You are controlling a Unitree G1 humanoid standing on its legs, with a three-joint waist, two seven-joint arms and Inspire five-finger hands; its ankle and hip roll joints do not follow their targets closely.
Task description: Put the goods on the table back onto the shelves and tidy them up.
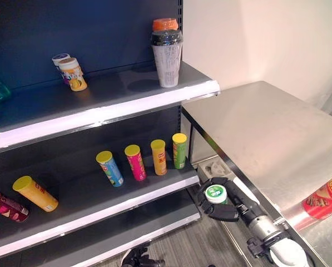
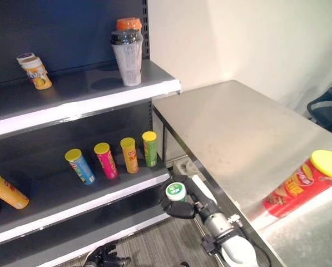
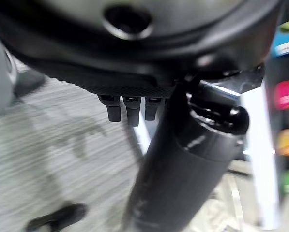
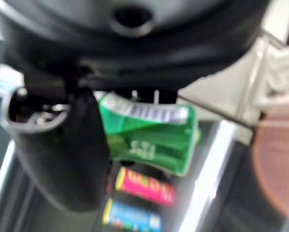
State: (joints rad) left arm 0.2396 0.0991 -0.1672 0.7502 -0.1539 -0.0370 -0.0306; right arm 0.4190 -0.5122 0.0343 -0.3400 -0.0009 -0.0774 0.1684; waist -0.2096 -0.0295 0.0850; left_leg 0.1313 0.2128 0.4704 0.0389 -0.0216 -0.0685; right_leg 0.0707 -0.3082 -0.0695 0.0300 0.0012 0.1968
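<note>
dark shelves stand beside a shiny metal surface [image 2: 238,128]. right hand [image 2: 179,207] is curled round a small green can [image 4: 151,135] with a white lid, low by the shelf edge. it looks light, stiff and smooth, so squeeze its middle.

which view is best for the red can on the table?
Right eye view: the red can stands upright on the table, body and yellow lid in full. Left eye view catches just part of it at the frame's edge. Right wrist view has only a reddish blur.
</note>
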